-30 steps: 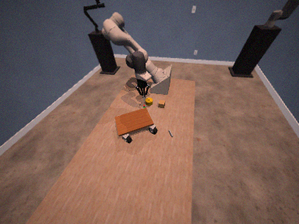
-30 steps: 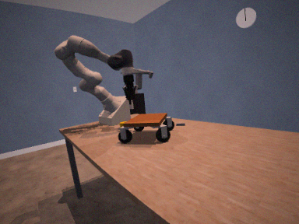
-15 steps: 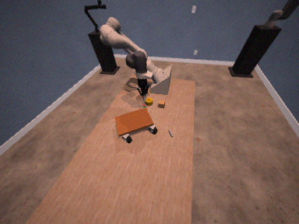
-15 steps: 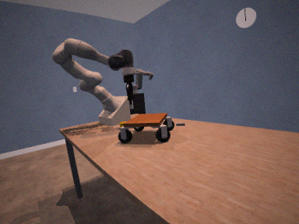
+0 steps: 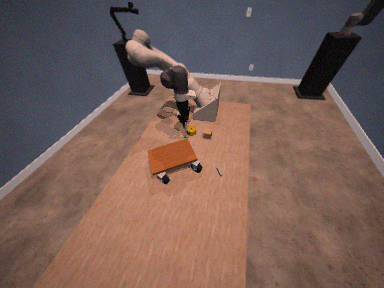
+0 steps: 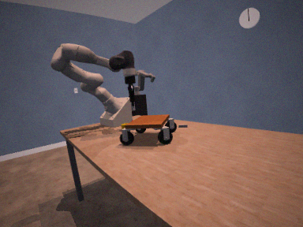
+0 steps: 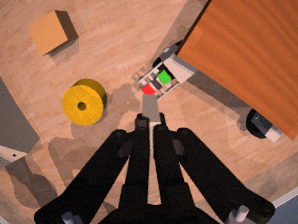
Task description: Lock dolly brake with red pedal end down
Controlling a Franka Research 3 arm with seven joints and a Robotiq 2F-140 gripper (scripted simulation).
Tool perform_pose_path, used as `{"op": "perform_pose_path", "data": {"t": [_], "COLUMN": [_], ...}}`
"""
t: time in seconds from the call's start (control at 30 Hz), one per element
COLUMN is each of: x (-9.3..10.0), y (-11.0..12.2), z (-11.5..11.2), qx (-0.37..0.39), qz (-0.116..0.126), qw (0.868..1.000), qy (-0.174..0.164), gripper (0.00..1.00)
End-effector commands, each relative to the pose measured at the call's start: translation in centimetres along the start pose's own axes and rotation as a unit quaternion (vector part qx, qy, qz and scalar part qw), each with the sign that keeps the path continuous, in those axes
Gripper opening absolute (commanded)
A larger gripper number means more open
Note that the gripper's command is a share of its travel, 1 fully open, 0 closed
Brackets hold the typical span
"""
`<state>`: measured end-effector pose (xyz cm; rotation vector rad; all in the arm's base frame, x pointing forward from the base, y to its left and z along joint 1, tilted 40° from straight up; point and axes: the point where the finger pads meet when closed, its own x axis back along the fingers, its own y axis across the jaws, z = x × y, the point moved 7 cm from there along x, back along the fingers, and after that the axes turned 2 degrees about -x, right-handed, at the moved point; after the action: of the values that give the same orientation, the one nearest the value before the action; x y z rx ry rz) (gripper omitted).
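Gripper [image 7: 152, 123]: fingers pressed fully together, nothing held; I read it as a poking tool.
Brake pedal [image 7: 158, 83]: at 12 o'clock from fingertips in wrist view, just beyond them; red end nearest, green end farther.
Dolly [image 5: 171, 155]: on worktop [image 5: 210, 220], all wheels down.
Pedal axis: roughly in line with the fingers.

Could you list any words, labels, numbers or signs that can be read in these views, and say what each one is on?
No readable text appears in any view.
The wall clock shows a blank face with no numerals.
The dolly, its red and green brake pedal, the yellow spool and the small block carry no markings.
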<state>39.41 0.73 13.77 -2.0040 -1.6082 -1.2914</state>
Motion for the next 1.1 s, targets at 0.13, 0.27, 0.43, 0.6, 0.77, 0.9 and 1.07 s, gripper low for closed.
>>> {"op": "perform_pose_path", "data": {"t": [0.13, 0.27, 0.43, 0.6, 0.77, 0.9, 1.07], "x": [-0.8, -1.0, -1.6, -2.4, -3.1, -4.1, -5.3], "y": [0.3, 0.3, 0.3, 0.3, 0.3, 0.3, 0.3], "z": [-0.7, -0.7, -0.7, -0.7, -0.7, -0.7, -0.7], "qx": [0.193, 0.241, 0.306, 0.342, 0.342, 0.342, 0.342], "qz": [0.005, 0.005, 0.007, 0.009, 0.009, 0.009, 0.009], "qw": [0.981, 0.97, 0.952, 0.94, 0.94, 0.94, 0.94], "qy": [0.001, 0.001, 0.0, -0.002, -0.002, -0.002, -0.002], "gripper": [0.0, 0.0, 0.0, 0.0, 0.0, 0.0, 0.0]}}
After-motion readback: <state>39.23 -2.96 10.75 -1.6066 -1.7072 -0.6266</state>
